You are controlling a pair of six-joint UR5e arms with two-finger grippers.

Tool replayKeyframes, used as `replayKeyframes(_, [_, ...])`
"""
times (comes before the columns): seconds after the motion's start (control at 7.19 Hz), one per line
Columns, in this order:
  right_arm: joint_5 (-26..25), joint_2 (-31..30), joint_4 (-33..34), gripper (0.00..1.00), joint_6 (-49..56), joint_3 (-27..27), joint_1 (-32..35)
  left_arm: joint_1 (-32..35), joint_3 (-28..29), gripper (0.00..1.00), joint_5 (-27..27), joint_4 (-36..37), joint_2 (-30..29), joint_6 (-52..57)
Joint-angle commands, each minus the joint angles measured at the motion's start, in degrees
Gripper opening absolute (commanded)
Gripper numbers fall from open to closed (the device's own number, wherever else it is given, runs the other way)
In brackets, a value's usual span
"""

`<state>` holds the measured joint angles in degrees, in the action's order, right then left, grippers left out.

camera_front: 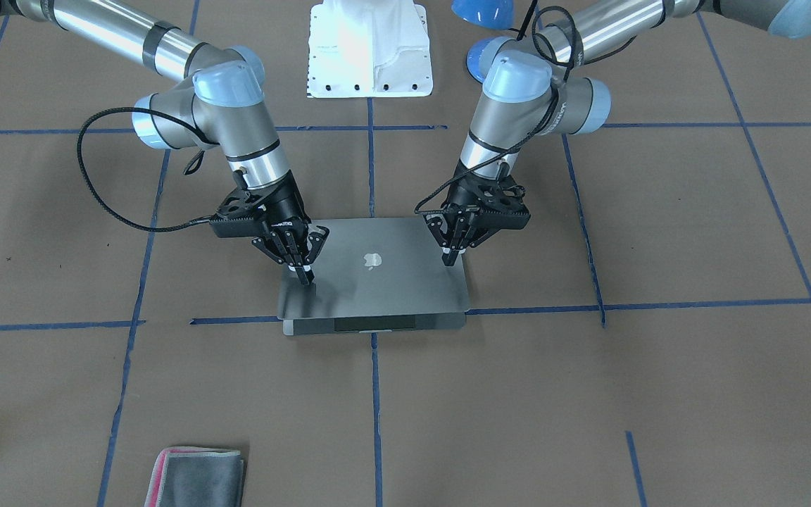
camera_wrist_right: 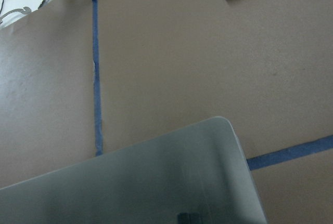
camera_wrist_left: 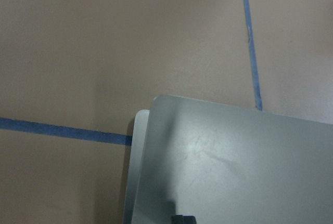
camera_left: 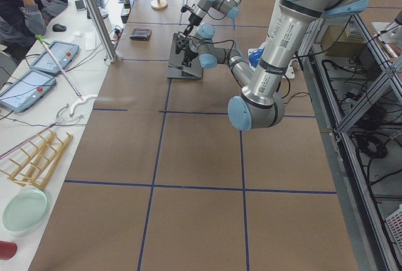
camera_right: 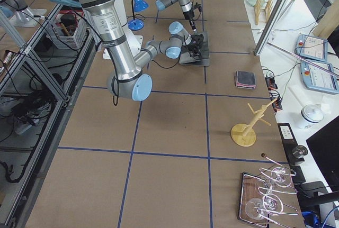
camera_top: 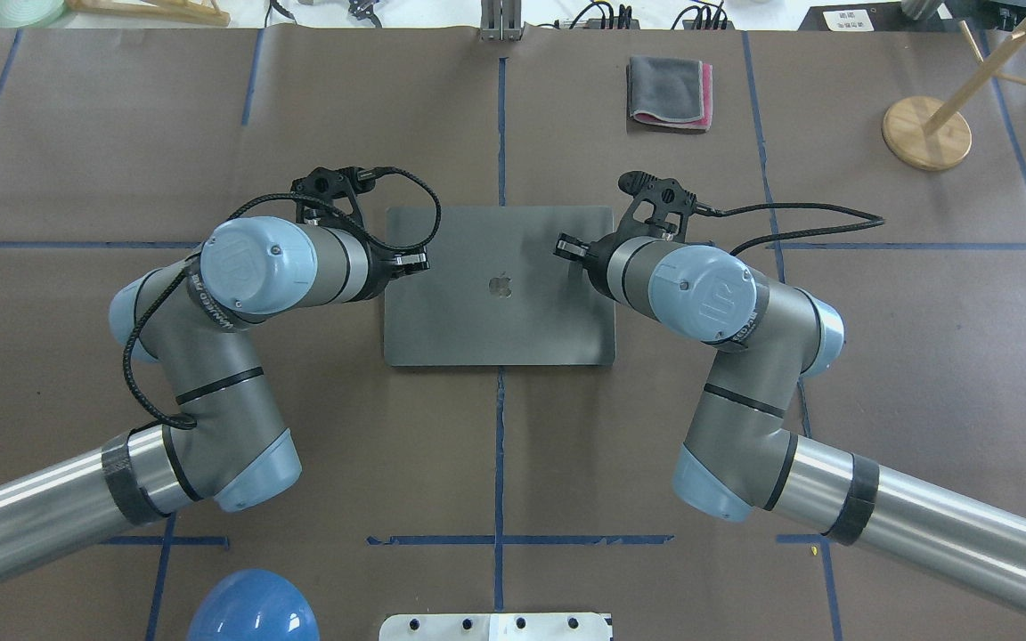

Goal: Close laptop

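Laptop (camera_front: 391, 289) was almost shut, slight gap at front view's 6 o'clock, while left claw (camera_front: 452, 258) and right claw (camera_front: 305, 273), fingers together, pressed its lid.

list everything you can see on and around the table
slim space-grey metal laptop: one, grey, table centre, lid lowered but not quite shut
folded grey-and-pink cloth: one, far side, robot's right
round-based wooden peg stand: one, tan, far right
blue dome-shaped object: one, by robot base, its left
white base plate: one, between the arms
brown table cover: one, blue tape grid
left gripper: one, black, jaws shut, tips on lid's left side
right gripper: one, black, jaws shut, tips on lid's right side
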<state>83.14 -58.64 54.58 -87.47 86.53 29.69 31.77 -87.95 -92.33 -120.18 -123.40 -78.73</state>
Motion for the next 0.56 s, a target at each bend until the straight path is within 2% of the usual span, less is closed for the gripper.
replayKeyframes(0.0, [1.2,1.2,0.1,0.09,0.3,-3.2,0.0,0.0,4.9,0.0,-0.3,-0.1,-2.4,0.5])
replayKeyframes(0.28, [4.1,1.3,0.7,0.24,0.3,-3.0,1.0,0.0,4.3,0.01,-1.2,0.2,-2.4,2.7])
replayKeyframes(0.42, [6.3,1.8,2.4,0.51,0.3,-2.5,1.7,0.5,4.2,0.29,-3.6,0.4,-2.4,2.7])
